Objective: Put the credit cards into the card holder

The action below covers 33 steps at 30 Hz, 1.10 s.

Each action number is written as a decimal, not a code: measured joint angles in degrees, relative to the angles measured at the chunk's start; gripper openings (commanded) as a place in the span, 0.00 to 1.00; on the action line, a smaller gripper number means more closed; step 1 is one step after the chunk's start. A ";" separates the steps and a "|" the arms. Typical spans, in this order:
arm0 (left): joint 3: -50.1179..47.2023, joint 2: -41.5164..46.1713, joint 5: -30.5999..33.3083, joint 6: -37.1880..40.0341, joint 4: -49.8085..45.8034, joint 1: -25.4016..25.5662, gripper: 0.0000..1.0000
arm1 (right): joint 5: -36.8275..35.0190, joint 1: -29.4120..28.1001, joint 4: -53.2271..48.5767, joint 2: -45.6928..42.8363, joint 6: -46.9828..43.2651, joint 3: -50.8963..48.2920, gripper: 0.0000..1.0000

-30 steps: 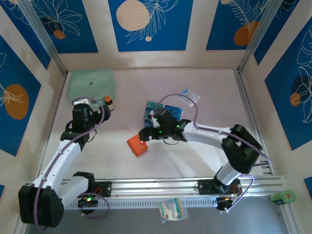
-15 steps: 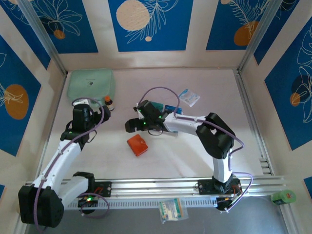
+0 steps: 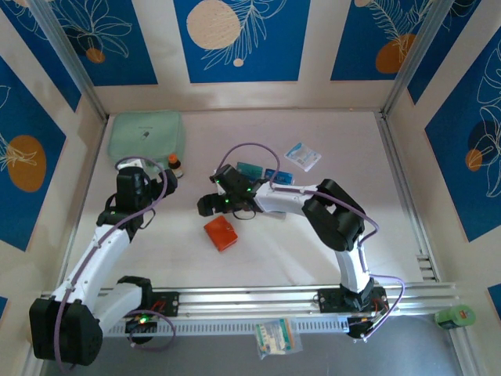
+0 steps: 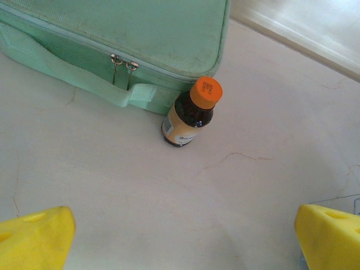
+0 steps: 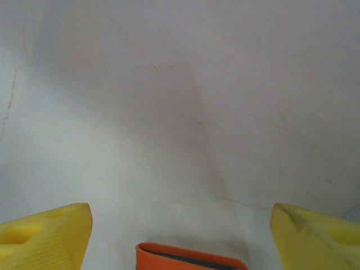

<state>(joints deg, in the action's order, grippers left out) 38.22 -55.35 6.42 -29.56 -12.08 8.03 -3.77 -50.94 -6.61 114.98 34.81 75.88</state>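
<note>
Right claw (image 5: 180, 239) is spread wide and empty, just beyond the orange card holder (image 5: 191, 262), which lies mid-surface. The credit cards (image 3: 250, 169) sit nearer the far edge. I'd pull back and square up over the holder before closing. Left claw (image 4: 180, 239) is wide too.

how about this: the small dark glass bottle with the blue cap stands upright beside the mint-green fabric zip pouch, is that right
Not quite. The cap on the small dark glass bottle is orange, not blue, as the left wrist view shows. The rest holds: the bottle stands upright beside the mint-green fabric zip pouch.
</note>
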 measured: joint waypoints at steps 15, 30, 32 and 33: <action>0.94 0.22 -0.02 0.02 -1.18 0.02 1.00 | -7.21 9.81 -0.28 0.44 -3.45 1.36 0.84; 0.94 0.98 -1.70 -0.50 -2.14 0.02 1.00 | 0.39 13.33 -5.79 -2.71 -10.56 3.63 0.84; 0.94 0.92 -2.19 -0.66 -2.16 0.02 1.00 | 1.99 11.67 -6.64 -5.51 -10.34 3.23 0.84; 0.94 0.87 -2.43 -0.87 -2.14 0.02 1.00 | 2.58 10.86 -6.75 -7.17 -9.77 2.56 0.84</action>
<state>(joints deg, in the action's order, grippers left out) 39.16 -54.48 3.99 -30.44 -14.22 8.05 -1.19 -40.07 -13.37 107.81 25.04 78.43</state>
